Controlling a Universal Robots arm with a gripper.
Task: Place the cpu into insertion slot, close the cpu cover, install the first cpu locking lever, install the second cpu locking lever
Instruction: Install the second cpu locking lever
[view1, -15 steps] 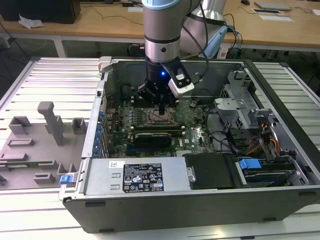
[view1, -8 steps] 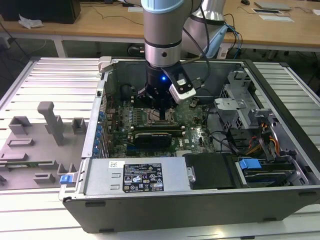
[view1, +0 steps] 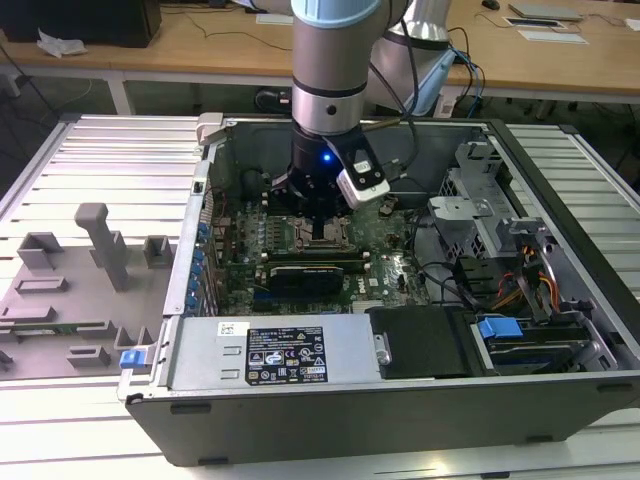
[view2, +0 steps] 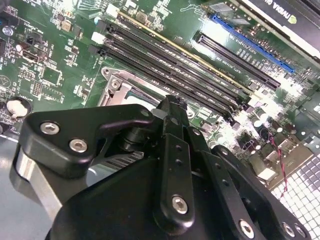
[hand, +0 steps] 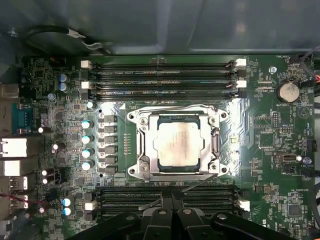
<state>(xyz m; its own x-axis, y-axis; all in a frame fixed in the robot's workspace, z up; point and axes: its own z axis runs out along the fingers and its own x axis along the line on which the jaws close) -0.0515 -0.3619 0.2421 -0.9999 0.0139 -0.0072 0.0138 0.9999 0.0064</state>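
In the first wrist view the cpu, a pale square chip, lies in the insertion slot on the green motherboard. The grey cpu cover lies flat around it as a frame. One thin lever wire runs along the slot's far side by the memory slots. Another lever slants up from the near side, right by my fingertips. My gripper sits at that near edge with its black fingers together. In the second wrist view the gripper hangs just over the slot's corner. The exterior view shows the gripper low inside the case.
Long black memory slots flank the socket on both sides. A black graphics card lies nearer the power supply. Case walls, drive bays and cables hem the arm in. A grey fixture tray lies at the exterior view's left.
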